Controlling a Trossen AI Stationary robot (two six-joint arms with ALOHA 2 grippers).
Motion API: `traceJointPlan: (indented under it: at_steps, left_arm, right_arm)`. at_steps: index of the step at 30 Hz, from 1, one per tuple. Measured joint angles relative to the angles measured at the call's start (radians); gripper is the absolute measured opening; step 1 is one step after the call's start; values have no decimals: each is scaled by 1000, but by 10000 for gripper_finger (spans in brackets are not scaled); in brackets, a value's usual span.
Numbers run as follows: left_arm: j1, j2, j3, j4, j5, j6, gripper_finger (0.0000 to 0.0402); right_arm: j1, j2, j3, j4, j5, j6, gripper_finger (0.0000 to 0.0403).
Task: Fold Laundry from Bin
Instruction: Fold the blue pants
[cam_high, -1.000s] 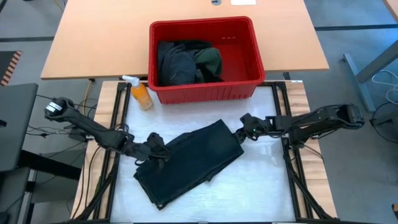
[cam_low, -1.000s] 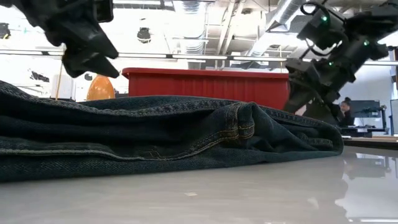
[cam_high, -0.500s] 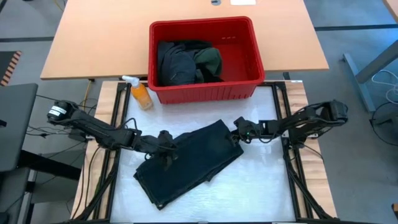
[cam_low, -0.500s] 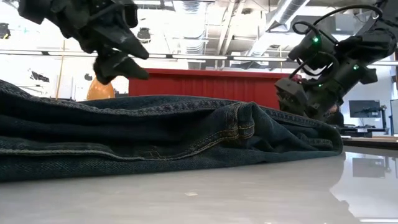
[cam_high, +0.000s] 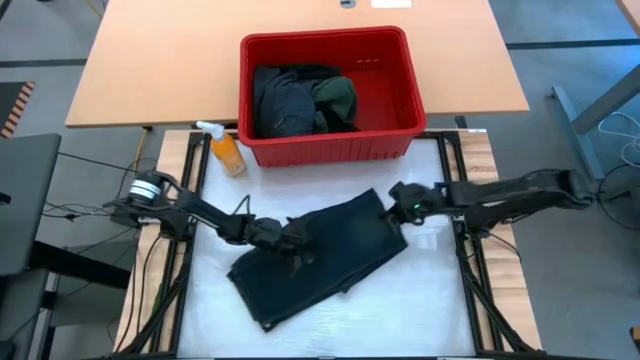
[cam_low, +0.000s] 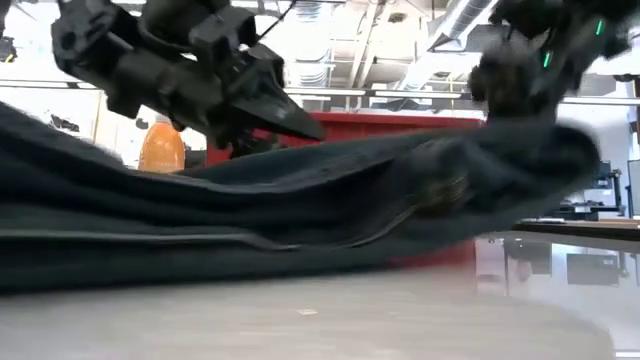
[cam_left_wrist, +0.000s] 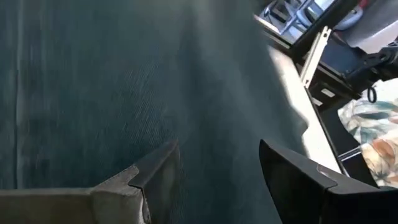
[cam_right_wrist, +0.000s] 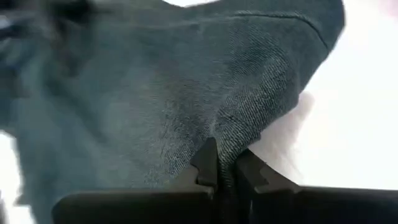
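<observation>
A folded pair of dark blue jeans (cam_high: 320, 255) lies slantwise on the white table top, its right end (cam_low: 520, 160) raised off the table. My right gripper (cam_high: 393, 197) is shut on that end. My left gripper (cam_high: 298, 242) stands open low over the jeans' left-middle, fingers spread above the denim (cam_left_wrist: 124, 93). More dark laundry (cam_high: 300, 100) lies piled in the red bin (cam_high: 405, 90) at the table's far side. My right gripper pinches a raised fold of denim (cam_right_wrist: 231, 142) at the jeans' far right corner between its two fingers, coming slantwise from the right and above. That end hangs lifted while the rest of the jeans (cam_low: 200, 230) lies on the table. Whether my left gripper touches the cloth I cannot tell.
An orange spray bottle (cam_high: 228, 152) stands by the bin's near left corner. Bare white table top (cam_high: 420, 300) lies near and right of the jeans. A wooden table (cam_high: 150, 60) lies beyond the bin.
My right gripper has shut on the jeans' right end and risen, lifting that end and drawing the jeans slightly toward the table's right. My left gripper has moved toward the table's right and down, tipping more level, and now stands over the jeans, still open.
</observation>
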Motion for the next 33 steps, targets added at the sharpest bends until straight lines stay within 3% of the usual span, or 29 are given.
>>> traceJointPlan:
  at_steps: [4, 7, 13, 18, 22, 26, 33]
  left_arm:
    - [23, 72, 97, 0, 62, 61, 212]
    - [41, 123, 193, -21, 92, 109, 212]
    - [84, 230, 449, -225, 101, 184, 212]
    - [111, 329, 672, -457, 65, 272, 212]
    - [144, 414, 800, -613, 77, 232, 210]
    - [174, 432, 818, -670, 141, 206, 196]
    - [178, 296, 813, -974, 159, 360, 159]
  right_arm:
    - [0, -98, 214, -234, 18, -72, 34]
    - [15, -94, 373, -366, 25, -114, 34]
    - [92, 16, 647, -570, 78, -158, 34]
    - [152, 135, 807, -587, 78, -160, 34]
    - [204, 232, 884, -614, 82, -160, 34]
    - [233, 299, 904, -699, 121, -129, 35]
    - [268, 369, 904, -742, 178, -119, 36]
